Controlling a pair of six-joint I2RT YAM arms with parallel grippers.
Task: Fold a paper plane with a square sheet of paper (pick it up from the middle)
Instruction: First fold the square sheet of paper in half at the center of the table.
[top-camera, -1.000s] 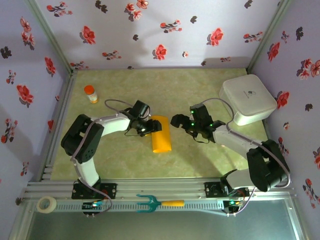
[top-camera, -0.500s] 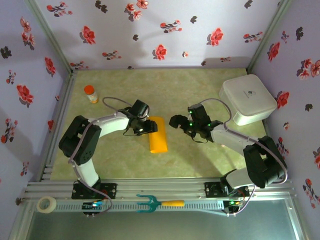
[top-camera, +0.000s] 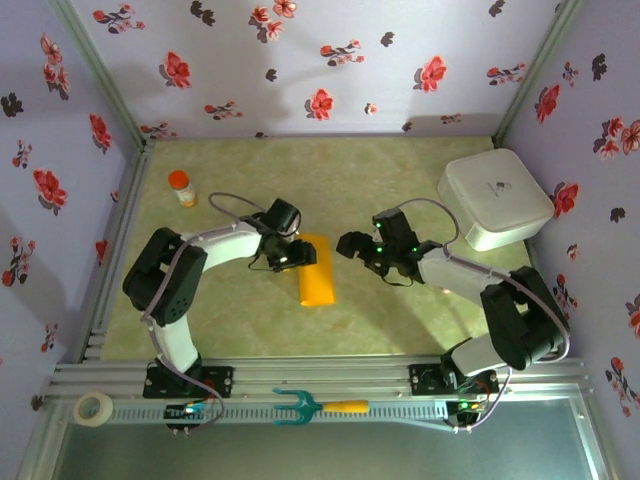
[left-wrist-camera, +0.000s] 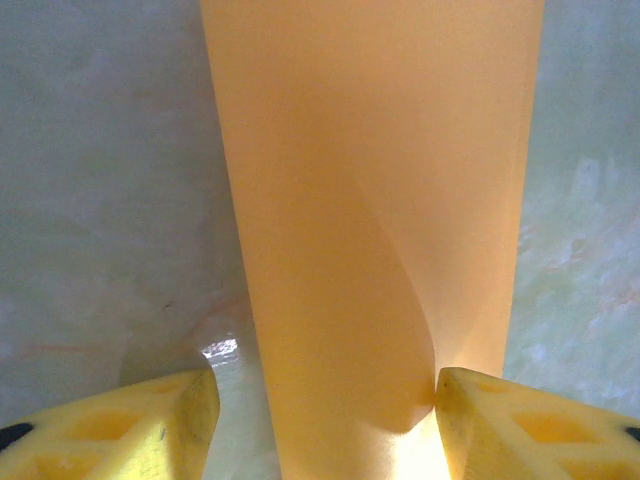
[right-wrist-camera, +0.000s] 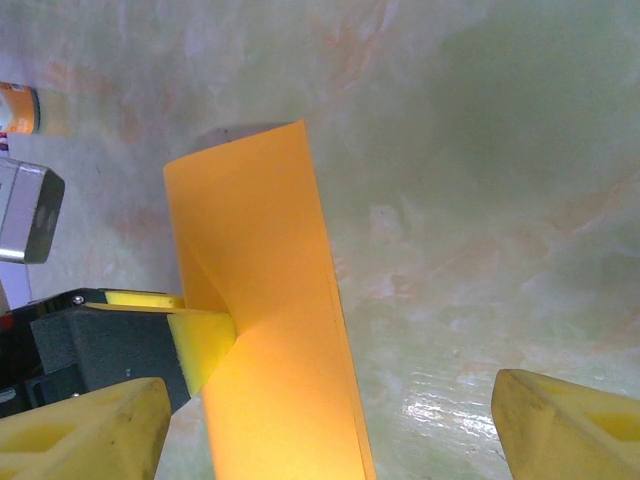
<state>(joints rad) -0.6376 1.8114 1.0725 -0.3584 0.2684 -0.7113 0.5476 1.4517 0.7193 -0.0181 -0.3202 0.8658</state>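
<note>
A: Item one, square sheet of paper (top-camera: 320, 268)?
B: Orange, doubled over in a loose curl, lying mid-table (top-camera: 300, 180), between the two arms
A: Left gripper (top-camera: 296, 256)?
B: Jaws spread astride the long left edge of the sheet; one finger (left-wrist-camera: 490, 425) touches the curl, the other stands clear
A: Right gripper (top-camera: 348, 246)?
B: Jaws wide apart, just beside the sheet, empty

The green marbled table (top-camera: 400, 165) bears orange paper (top-camera: 319, 284), a bottle (top-camera: 181, 187) and a white box (top-camera: 495, 200).
</note>
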